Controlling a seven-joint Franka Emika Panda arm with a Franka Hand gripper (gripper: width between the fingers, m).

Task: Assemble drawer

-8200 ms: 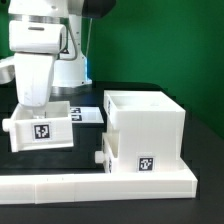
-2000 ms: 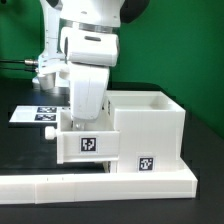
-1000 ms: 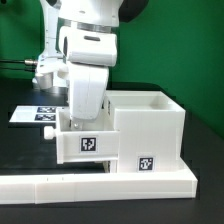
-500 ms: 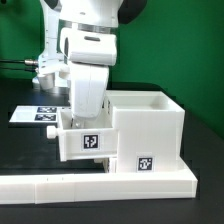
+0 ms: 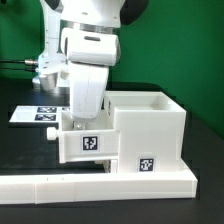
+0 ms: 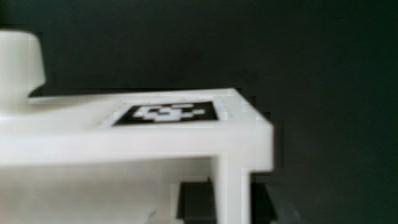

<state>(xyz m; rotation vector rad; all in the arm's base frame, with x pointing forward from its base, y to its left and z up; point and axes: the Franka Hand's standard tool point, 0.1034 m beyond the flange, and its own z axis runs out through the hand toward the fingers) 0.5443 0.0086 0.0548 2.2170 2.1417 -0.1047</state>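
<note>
White plastic tray [image 5: 82, 143] sits directly under the gripper [image 5: 84, 122], its inner end against the side of the box shell [image 5: 148, 128]. It looks partly slid in, with seating still to finish. The fingers clamp the tray. The wrist view shows the tray's blurred tagged front with its knob, a side wall and the dark fingers.

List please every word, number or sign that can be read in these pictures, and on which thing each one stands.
No words or numbers can be read.
Tray: two square black-and-white marker tags, patterns and no text; one blurred in the wrist view.
Box shell: one such tag, low on its front.
Marker board: several tags, too small to read.
</note>
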